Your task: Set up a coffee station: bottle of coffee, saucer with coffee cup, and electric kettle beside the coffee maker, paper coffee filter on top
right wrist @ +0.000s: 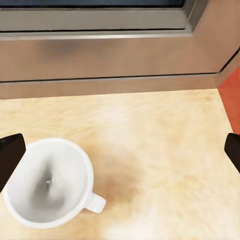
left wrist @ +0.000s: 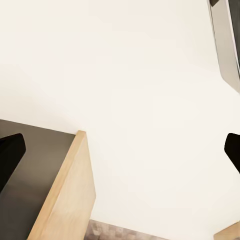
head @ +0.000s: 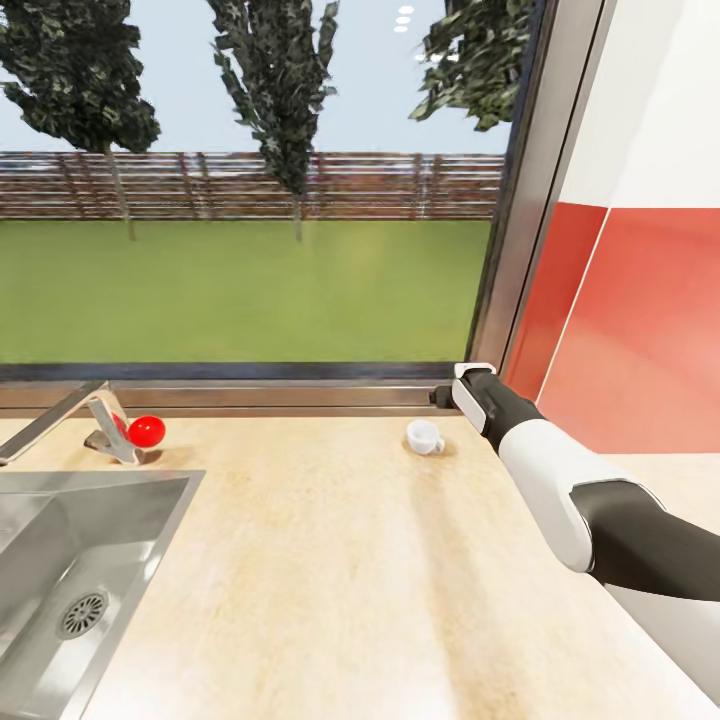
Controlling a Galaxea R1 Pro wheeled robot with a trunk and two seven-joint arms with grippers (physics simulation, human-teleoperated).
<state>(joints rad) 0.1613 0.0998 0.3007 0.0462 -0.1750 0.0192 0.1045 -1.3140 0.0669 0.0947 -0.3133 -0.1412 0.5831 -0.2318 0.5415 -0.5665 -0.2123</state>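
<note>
The cup [right wrist: 47, 189] stands upright on the bench [head: 330, 560] near the window, alone. The right pincer [right wrist: 120, 155] hovers above it, spread wide, likely lining up a grasp. The left pincer [left wrist: 120, 152] is spread too, idle.

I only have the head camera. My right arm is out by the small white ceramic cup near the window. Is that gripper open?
Observer: Yes, the right gripper is open wide above the pale wooden countertop.
Operator: Is the cup centred between the fingers?
Observer: No, the small white ceramic cup sits off-centre, close to one black fingertip.
Operator: And the left gripper?
Observer: The left gripper is open too, with nothing between its fingers.
</note>
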